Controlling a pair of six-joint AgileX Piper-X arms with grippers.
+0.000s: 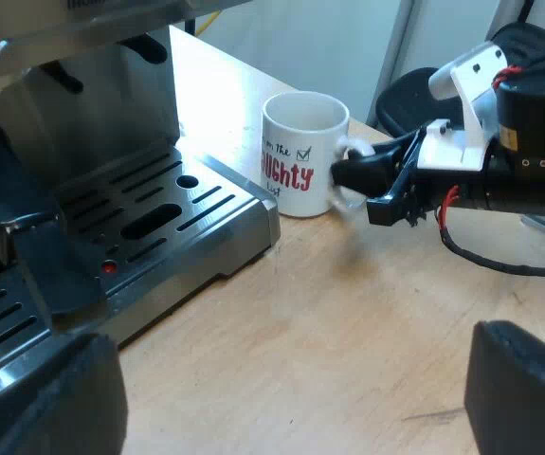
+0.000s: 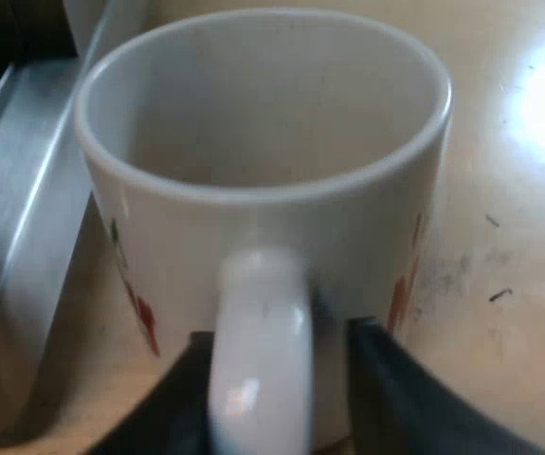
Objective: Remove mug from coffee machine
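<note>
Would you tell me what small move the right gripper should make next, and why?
Probably draw the right gripper straight back off the handle: the mug already stands on the table beside the machine's drip tray, and the fingers flank the handle with a gap showing.

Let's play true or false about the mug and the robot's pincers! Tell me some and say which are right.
1. The mug stands on the wooden table, beside the espresso machine's drip tray. True.
2. The mug is full of coffee. False: its inside is empty.
3. The mug's handle sits between the right pincer's two fingers. True.
4. The mug lies tipped on its side. False: it stands upright.
5. The left pincer holds the mug. False: it is open and apart from the mug.
</note>
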